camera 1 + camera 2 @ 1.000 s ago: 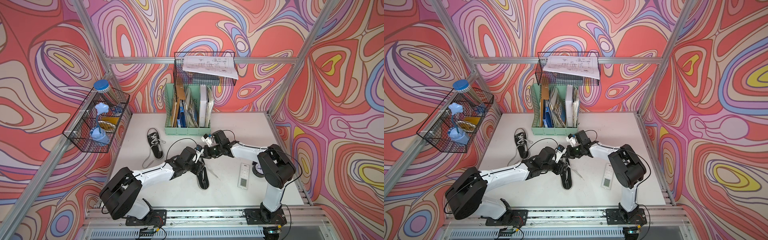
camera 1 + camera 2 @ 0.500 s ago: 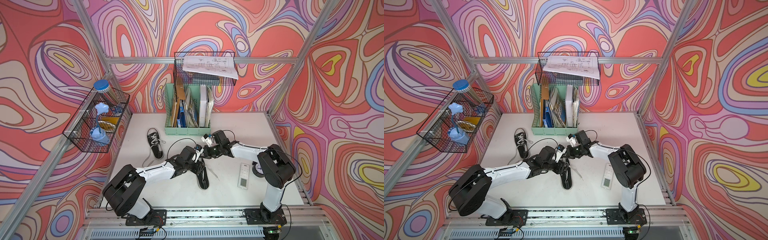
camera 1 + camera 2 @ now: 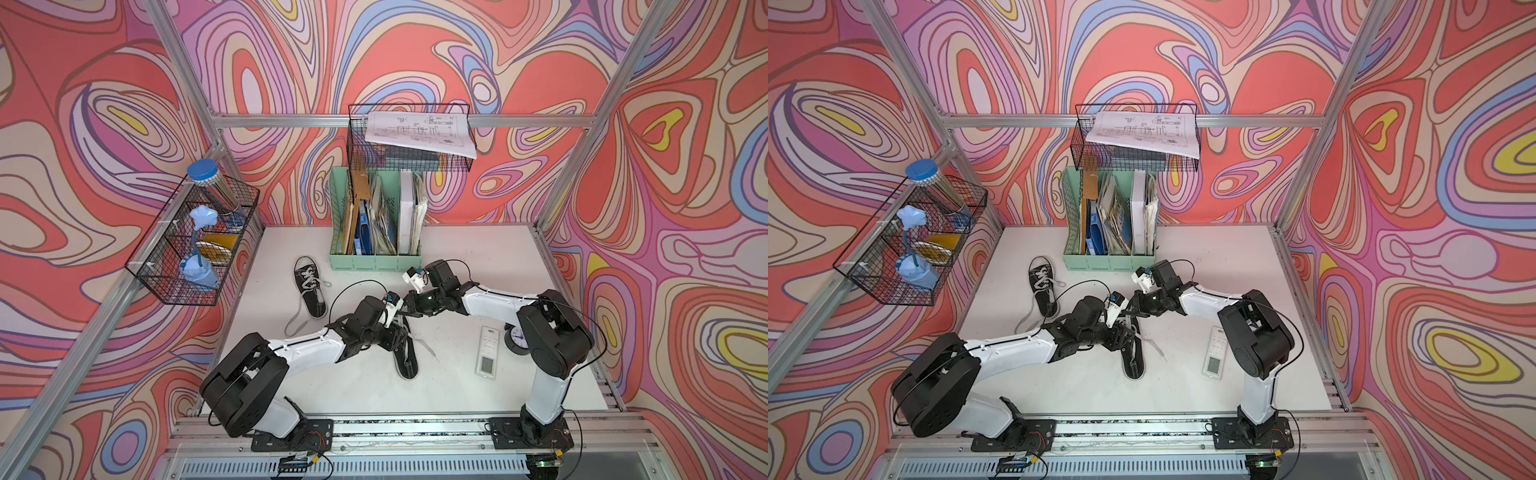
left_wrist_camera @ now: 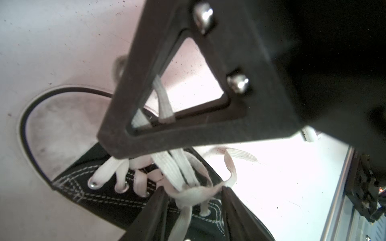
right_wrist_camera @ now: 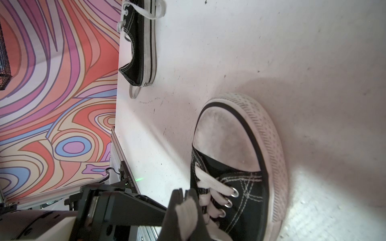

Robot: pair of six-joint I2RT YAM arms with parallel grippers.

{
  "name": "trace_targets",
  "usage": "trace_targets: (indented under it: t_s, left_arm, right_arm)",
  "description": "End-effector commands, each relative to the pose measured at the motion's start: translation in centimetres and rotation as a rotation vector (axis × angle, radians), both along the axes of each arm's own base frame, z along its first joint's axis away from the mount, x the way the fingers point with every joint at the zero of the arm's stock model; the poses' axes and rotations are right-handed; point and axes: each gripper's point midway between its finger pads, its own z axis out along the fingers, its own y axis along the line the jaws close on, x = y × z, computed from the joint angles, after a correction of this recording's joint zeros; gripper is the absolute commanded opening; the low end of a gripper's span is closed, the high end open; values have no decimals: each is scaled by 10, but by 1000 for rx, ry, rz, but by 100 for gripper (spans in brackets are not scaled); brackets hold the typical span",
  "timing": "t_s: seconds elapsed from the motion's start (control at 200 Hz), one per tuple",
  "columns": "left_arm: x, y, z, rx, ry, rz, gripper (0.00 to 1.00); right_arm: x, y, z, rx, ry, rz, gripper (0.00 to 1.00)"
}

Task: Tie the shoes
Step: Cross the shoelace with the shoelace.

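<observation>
While I watch from the console, the near shoe (image 3: 407,361) lies mid-table, lengthwise toward the back wall. Both top views show its far half covered by the two arms. My left gripper (image 4: 193,188) sits low over the lacing. Its fingers (image 4: 154,210) stand partly apart with a crossing of white lace (image 4: 194,194) spanning the gap, and I cannot tell whether they press on it. Just beyond, the right gripper (image 5: 184,193) is closed tight, with a flat lace strand (image 5: 187,208) pinched between its tips above the eyelets (image 5: 228,202). The shoe's pale toe cap (image 5: 225,141) points away past it.

To the right of this shoe lies a white remote control (image 3: 487,351), with a small black clock (image 3: 515,338) just beside it, partly hidden by the right arm. Farther back and left, well apart, the second shoe (image 3: 309,286) rests on the white table (image 3: 478,257). Its laces are loose and trail across the surface. It lies near the green file organizer (image 3: 374,262) standing at the back wall.
</observation>
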Motion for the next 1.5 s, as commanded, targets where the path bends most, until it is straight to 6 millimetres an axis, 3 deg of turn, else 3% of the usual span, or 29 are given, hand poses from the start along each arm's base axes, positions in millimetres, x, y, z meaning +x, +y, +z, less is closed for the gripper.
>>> trace_targets:
  t_s: [0.0,0.366,0.846,1.142,1.497]
  left_arm:
    - [0,1,4,-27,-3,5,50]
    - [7,0,6,-52,0,22,56]
    - [14,-6,-1,-65,33,33,37]
    - [10,-10,10,-98,22,-4,34]
    - [8,-17,16,-131,7,-42,31]
  right_arm:
    - [-2,1,12,13,-33,8,0]
    - [-3,0,15,15,-37,10,0]
    - [-6,0,25,45,-53,11,0]
    - [-9,-4,37,54,-80,-9,0]
    - [-10,-4,32,57,-69,-13,0]
